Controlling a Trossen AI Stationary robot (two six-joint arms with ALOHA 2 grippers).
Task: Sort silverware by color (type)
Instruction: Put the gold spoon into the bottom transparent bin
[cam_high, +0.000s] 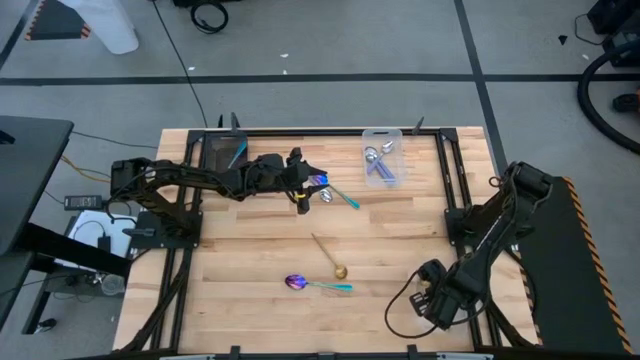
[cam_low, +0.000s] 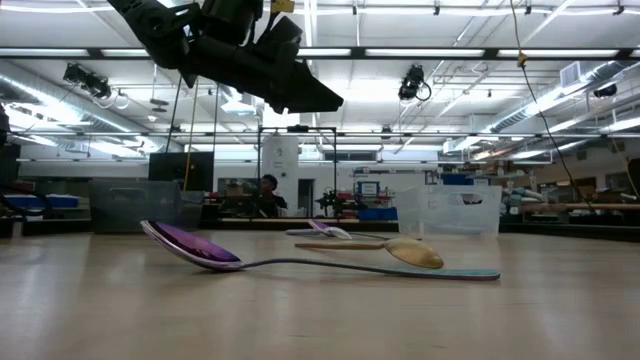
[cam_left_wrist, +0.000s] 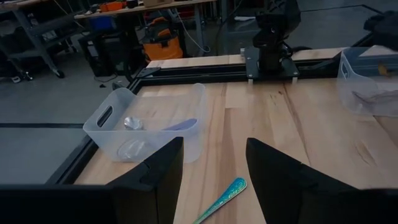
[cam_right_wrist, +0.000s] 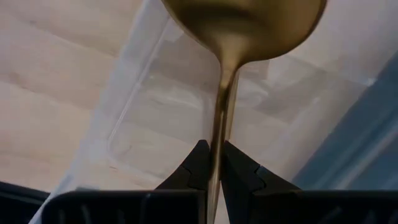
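Currently: sorting spoons.
I am holding a gold spoon (cam_right_wrist: 219, 124) clamped in the right pincer (cam_right_wrist: 213, 163), handle lengthwise between fingers, above a clear bin (cam_right_wrist: 149, 124); left pincer (cam_left_wrist: 211, 165) is gaping empty.

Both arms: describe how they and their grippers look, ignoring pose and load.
The left arm and the right arm are dark, jointed links. A black cable loops beside the right arm's wrist. The left gripper has two broad, dark, wedge-shaped fingers; the right gripper has dark fingers tapering to points. A small yellow marking shows on the left gripper's wrist.
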